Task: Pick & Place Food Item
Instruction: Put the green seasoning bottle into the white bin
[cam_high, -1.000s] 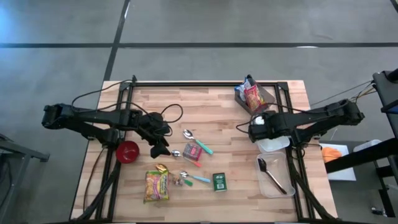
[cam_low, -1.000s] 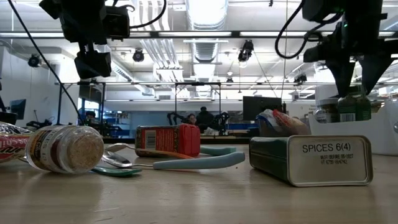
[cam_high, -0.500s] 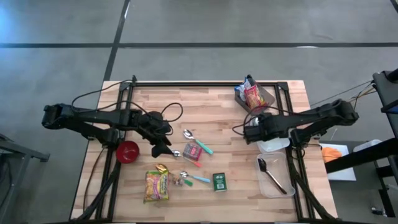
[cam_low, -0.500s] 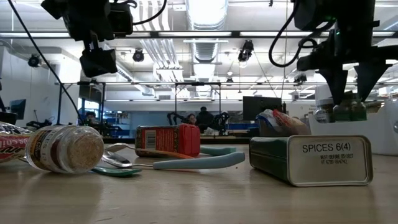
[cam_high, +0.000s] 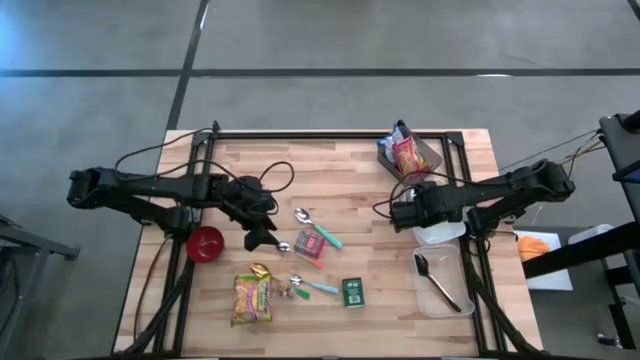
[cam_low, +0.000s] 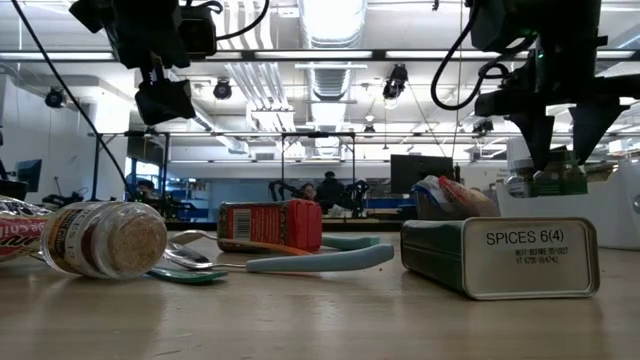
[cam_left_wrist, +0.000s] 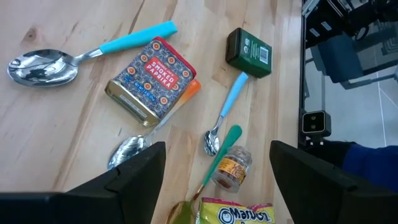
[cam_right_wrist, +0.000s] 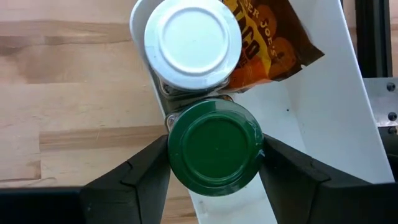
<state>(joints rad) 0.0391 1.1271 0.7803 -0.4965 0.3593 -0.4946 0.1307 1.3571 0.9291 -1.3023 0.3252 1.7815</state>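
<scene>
In the right wrist view a jar with a green lid (cam_right_wrist: 214, 147) sits between the fingers of my right gripper (cam_right_wrist: 215, 163), over the near end of a white bin (cam_right_wrist: 311, 112). In the bin lie a white-lidded jar (cam_right_wrist: 193, 42) and an orange snack bag (cam_right_wrist: 273, 37). My left gripper (cam_left_wrist: 217, 149) hangs open above the table's middle. Below it lie a red paprika tin (cam_left_wrist: 152, 74), a green spice tin (cam_left_wrist: 249, 53), a small spice jar (cam_left_wrist: 230, 168) on its side, a noodle packet (cam_left_wrist: 233, 214) and spoons. My right gripper has the green lid's rim (cam_right_wrist: 171, 149) between its two fingers, one on each side. The fingers come from above, pointing steeply down. The jar stands upright below them (cam_low: 560, 183). The bin's wall hides whether its base rests on the bin's floor.
A red bowl (cam_high: 205, 243) stands at the table's left. A clear bin with a black spoon (cam_high: 440, 285) sits near the right front corner. A container of snack bags (cam_high: 405, 152) stands at the far right. Bare wood lies along the far edge.
My right gripper has sunk a little with the green-lidded jar and shifted slightly toward the table's left, ending over the white bin. The jar has stayed upright.
</scene>
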